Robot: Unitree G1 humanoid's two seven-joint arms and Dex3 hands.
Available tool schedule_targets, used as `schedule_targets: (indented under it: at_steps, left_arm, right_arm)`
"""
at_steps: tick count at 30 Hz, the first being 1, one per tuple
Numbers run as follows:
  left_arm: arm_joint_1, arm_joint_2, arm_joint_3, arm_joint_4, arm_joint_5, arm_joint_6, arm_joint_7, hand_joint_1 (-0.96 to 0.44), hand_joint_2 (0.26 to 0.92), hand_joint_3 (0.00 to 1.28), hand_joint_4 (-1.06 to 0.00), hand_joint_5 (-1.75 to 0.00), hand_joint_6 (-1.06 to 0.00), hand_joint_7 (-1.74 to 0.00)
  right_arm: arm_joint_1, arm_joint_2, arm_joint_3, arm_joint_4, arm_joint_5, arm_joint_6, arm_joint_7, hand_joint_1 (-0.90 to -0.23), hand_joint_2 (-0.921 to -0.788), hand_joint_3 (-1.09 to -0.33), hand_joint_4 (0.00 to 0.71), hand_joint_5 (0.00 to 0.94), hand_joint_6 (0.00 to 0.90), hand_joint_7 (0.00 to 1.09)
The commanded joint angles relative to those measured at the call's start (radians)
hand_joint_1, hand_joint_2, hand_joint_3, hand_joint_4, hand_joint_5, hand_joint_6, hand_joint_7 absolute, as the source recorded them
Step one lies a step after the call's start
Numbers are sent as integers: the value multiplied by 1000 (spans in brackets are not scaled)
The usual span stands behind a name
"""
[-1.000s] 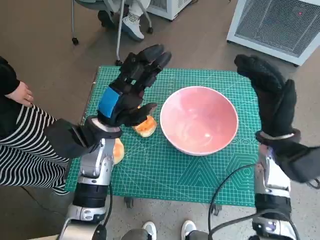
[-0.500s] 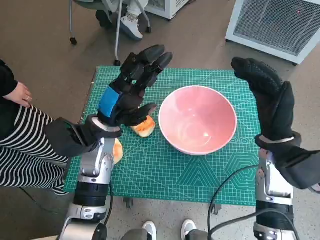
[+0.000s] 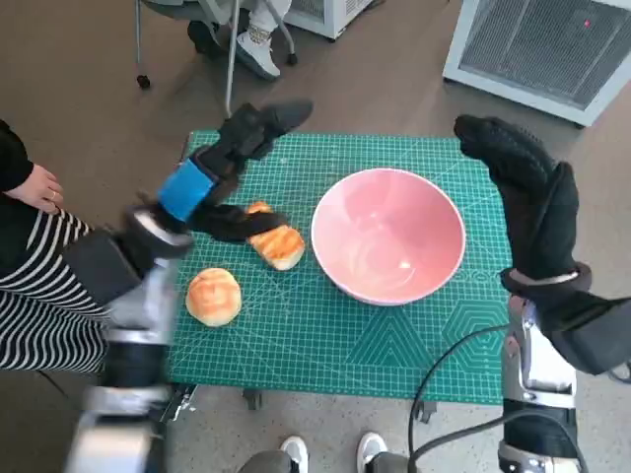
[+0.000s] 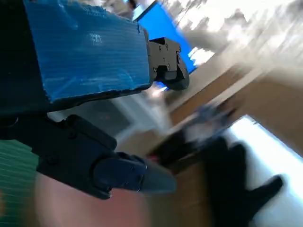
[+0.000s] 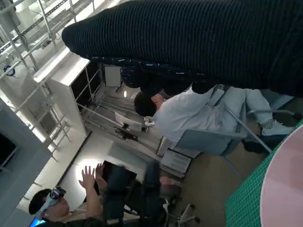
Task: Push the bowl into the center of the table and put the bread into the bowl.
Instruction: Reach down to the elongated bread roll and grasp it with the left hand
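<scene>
— Fingers first: what are they doing?

— Fingers on the left hand (image 3: 222, 168) are spread apart over the left side of the table, and nothing is in them. The thumb reaches down toward a piece of bread. It does not touch the bread. The picture is blurry there.

— And the other hand?

— The right hand (image 3: 527, 192) in the black glove is held up flat at the right edge of the table, fingers straight and close side by side. It holds nothing and sits just beside the bowl, not touching it.

— What is the biggest thing you see?

— The green mat (image 3: 394, 350) that covers the small table. It has thin white lines all over it.

— Next?

— The pink bowl (image 3: 387, 236). It stands upright near the middle of the mat, a bit to the right, and there is nothing inside.

— Where is the bread?

— Two pieces, both on the mat to the left of the bowl. The long bread (image 3: 275, 241) lies just beside the bowl's rim, under the left hand. The round bun (image 3: 213, 295) lies closer to the robot, near the left edge, apart from the bowl.

— Anyone around?

— A person in striped clothes (image 3: 39, 286) sits at the left. In the right wrist view a seated person in white (image 5: 182, 113) shows behind the glove.
</scene>
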Motion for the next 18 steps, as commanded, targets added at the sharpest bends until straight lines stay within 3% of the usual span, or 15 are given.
schedule_targets:
  at_steps: [1,8,18]
  left_arm:
    - [-82,123,-53,8,116,77,-36,-288,660,94,-55,-151,-34,-475]
    - [-117,170,-101,47,189,105,-38,-132,670,44,-86,-18,-142,-284]
    - [-156,163,-178,146,274,75,-21,-30,696,29,-96,-4,-237,-147]
  right_arm:
    - [34,1,2,6,-2,-2,-1,-824,-921,-699,175,9,118,379]
    - [35,1,-2,17,1,-13,-1,-812,-921,-714,171,4,108,388]
    - [28,5,-5,37,4,-24,-2,-805,-921,-722,168,2,101,399]
